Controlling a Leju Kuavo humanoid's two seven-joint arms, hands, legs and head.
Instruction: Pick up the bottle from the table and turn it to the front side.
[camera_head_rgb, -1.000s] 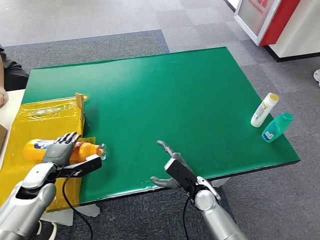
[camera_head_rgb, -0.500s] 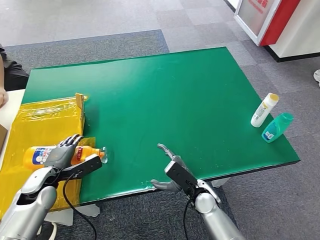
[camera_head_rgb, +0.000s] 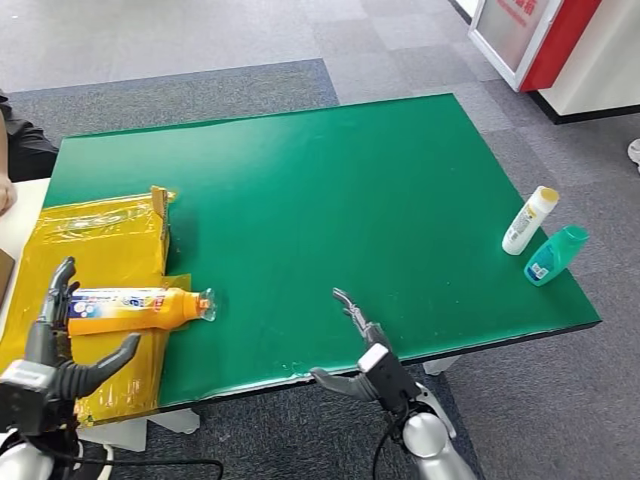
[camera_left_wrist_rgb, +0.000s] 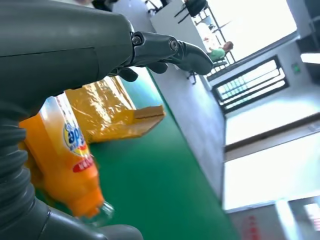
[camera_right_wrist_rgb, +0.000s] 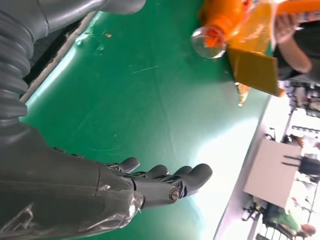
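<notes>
Left hand (camera_head_rgb: 53, 345) has drawn back off the orange bottle (camera_head_rgb: 136, 305) and now sits spread and empty just short of the bottle's base. The bottle lies on its side, base over the yellow-wrapped box (camera_head_rgb: 90, 245), clear cap (camera_head_rgb: 207, 303) on the green table (camera_head_rgb: 340, 190) just past the box. Its blue-and-white label now faces up, where a second ago orange showed; judged: the turn looks done. Well beyond the box, at the table's near edge, the right hand (camera_head_rgb: 362, 350) stays spread, holding nothing.
</notes>
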